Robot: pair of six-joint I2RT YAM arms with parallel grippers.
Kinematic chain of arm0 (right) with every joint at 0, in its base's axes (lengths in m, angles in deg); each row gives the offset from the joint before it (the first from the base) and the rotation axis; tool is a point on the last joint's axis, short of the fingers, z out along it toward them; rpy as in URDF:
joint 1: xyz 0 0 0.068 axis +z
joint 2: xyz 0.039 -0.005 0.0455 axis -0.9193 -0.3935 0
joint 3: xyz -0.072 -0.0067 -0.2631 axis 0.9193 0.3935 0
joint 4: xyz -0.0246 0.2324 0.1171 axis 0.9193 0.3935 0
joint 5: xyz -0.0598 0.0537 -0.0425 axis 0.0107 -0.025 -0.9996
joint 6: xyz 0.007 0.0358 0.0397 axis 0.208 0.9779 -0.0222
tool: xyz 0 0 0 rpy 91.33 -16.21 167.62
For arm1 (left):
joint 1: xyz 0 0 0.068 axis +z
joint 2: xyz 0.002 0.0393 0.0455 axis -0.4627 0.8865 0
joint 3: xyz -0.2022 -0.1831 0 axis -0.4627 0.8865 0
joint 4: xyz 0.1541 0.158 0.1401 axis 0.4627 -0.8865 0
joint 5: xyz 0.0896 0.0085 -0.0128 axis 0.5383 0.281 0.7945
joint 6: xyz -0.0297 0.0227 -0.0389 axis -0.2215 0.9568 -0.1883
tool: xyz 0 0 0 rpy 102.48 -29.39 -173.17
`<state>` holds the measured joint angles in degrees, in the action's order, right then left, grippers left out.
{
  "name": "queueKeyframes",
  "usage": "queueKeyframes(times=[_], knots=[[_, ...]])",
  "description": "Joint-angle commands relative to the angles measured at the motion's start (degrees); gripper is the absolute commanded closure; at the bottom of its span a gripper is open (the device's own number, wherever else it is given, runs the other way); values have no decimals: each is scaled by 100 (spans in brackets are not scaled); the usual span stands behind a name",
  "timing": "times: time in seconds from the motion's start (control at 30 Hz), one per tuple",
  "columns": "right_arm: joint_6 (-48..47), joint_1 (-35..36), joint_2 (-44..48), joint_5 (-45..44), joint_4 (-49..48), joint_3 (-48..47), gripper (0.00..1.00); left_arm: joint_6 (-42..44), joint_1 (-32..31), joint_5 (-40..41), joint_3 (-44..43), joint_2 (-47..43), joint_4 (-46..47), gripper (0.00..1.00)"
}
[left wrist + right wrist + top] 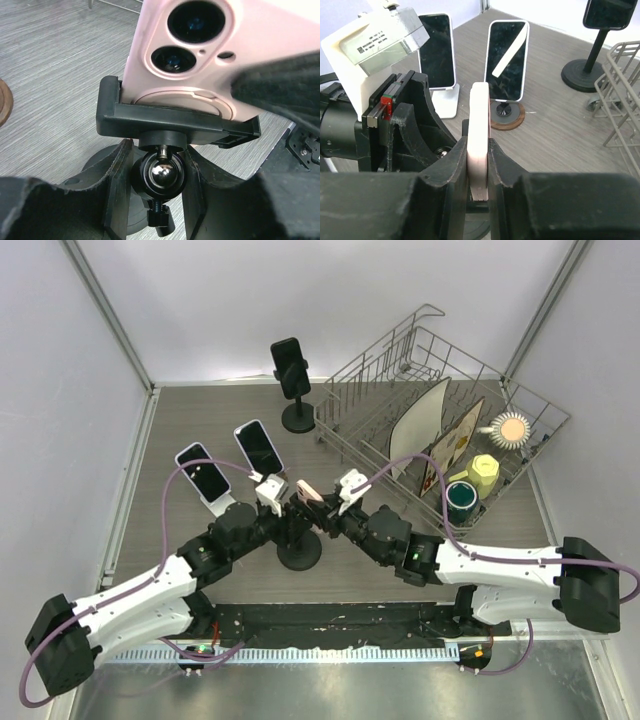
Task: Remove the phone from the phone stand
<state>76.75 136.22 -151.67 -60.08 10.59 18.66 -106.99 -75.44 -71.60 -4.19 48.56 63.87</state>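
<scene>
Pink phone (pixel 479 145) sits edge-on between the right jaws, which are loosening on it, while the left jaws, partly open, flank the phone stand (pixel 175 122) at its ball joint (pixel 161 175) to steady it, firm contact unclear.

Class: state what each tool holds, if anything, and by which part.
Right tool is loosening its hold on the pink phone across its front and back faces. Left tool straddles the stand's ball joint; grip cannot be told.
</scene>
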Motion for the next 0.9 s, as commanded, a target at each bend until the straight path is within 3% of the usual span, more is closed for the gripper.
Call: queueKeyframes(times=[0.0, 0.03, 0.13, 0.33, 0.73, 0.87], knots=[[633, 93, 74, 197, 1358, -815, 69, -20, 42, 273, -27, -205, -211, 100], [651, 93, 82, 171, 1481, -869, 59, 6, 42, 291, -1, -232, -219, 100], [652, 93, 117, 30, 1623, -861, 47, 50, 50, 326, 25, -338, -237, 100], [529, 84, 48, -225, 1641, -984, 32, 7, 42, 283, 70, -399, -246, 100], [-183, 93, -409, -410, 314, -720, 29, -99, 33, 81, 70, -338, -228, 100], [-351, 93, -611, -401, -90, -747, 33, -125, 24, 54, 96, -329, -237, 100]])
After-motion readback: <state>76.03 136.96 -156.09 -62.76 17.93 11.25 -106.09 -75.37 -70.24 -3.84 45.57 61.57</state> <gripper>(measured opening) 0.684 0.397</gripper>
